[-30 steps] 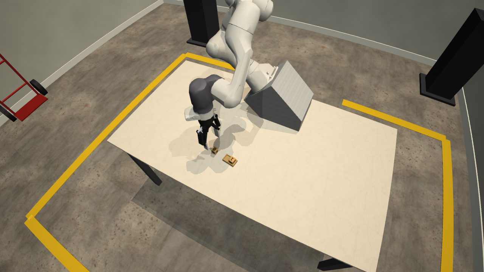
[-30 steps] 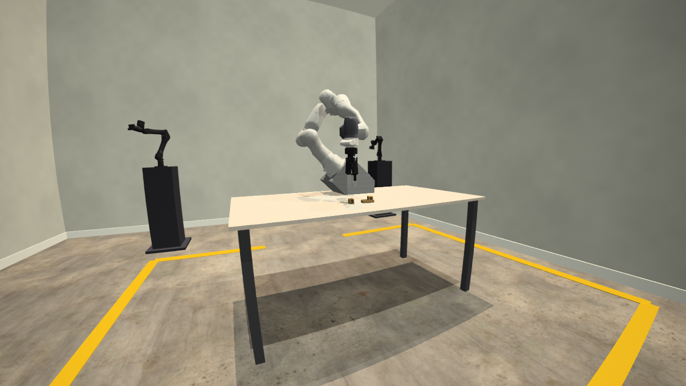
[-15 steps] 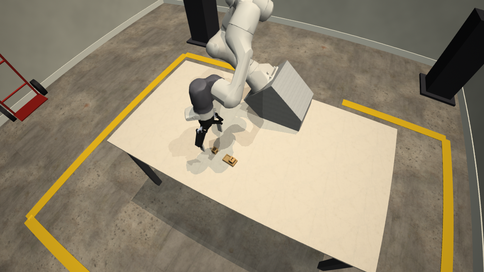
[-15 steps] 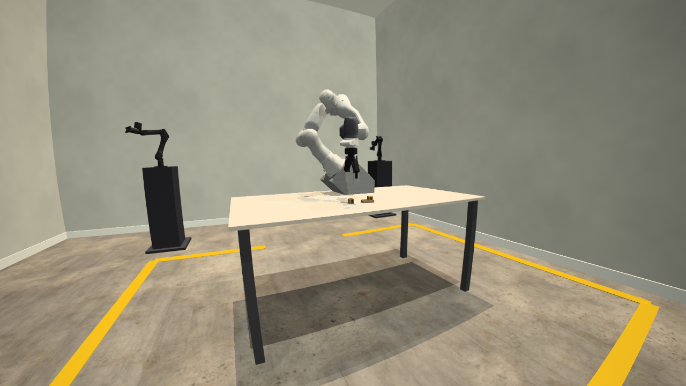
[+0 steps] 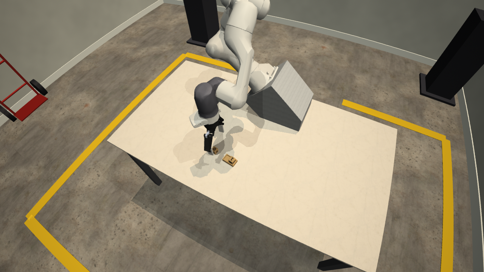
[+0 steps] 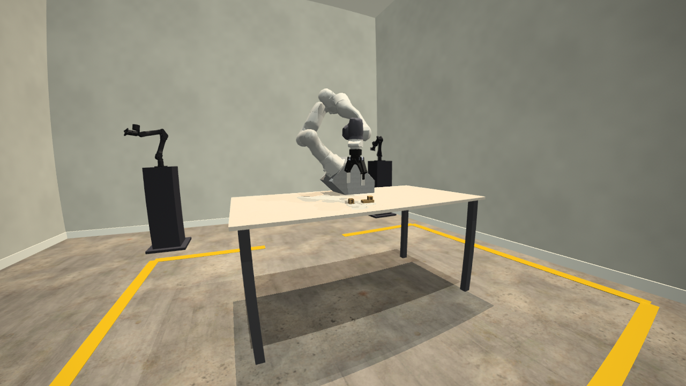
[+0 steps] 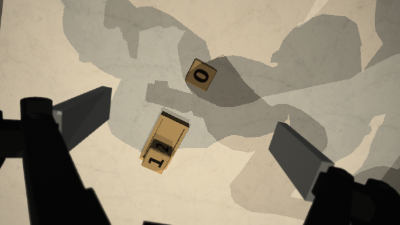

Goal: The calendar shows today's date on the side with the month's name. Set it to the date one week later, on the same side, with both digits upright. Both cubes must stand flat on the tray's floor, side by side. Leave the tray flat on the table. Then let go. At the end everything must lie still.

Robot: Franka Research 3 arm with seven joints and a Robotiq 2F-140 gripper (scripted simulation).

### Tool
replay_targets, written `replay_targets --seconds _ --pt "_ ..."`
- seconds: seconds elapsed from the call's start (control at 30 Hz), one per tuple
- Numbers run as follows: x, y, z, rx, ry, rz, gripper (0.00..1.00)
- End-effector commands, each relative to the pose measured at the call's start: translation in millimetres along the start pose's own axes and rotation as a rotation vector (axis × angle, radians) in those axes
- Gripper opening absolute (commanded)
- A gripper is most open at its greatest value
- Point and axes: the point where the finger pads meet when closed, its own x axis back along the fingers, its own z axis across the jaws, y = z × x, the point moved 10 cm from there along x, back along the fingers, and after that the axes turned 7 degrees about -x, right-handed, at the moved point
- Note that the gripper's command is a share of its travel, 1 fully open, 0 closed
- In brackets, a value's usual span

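Observation:
A small wooden tray (image 7: 165, 137) lies flat on the table; it also shows in the top view (image 5: 229, 159) and the exterior view (image 6: 367, 199). One wooden cube (image 7: 157, 156) stands at one end of the tray, with a 1 on top and a 2 on its inner side. A second cube (image 7: 200, 75) lies on the table beside the tray, apart from it, with a 0 on top; it also shows in the top view (image 5: 215, 149) and the exterior view (image 6: 351, 201). My gripper (image 7: 194, 120) hangs above both, open wide and empty.
The arm's grey wedge base (image 5: 280, 98) stands behind the tray. The table's front edge is near. Black pedestals (image 6: 164, 206) stand off the table.

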Motion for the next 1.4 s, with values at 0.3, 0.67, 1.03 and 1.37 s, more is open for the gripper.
replay_targets --seconds 0.3,0.67,1.03,1.37 --pt "-1.3 18.9 -4.8 0.359 0.0 0.007 1.0" --pt "-1.4 37.4 -7.5 0.592 0.001 0.008 1.0" --pt "0.2 57.7 -10.5 0.84 -0.003 0.007 1.0" --pt "3.1 75.4 -13.2 1.051 -0.012 0.006 1.0"
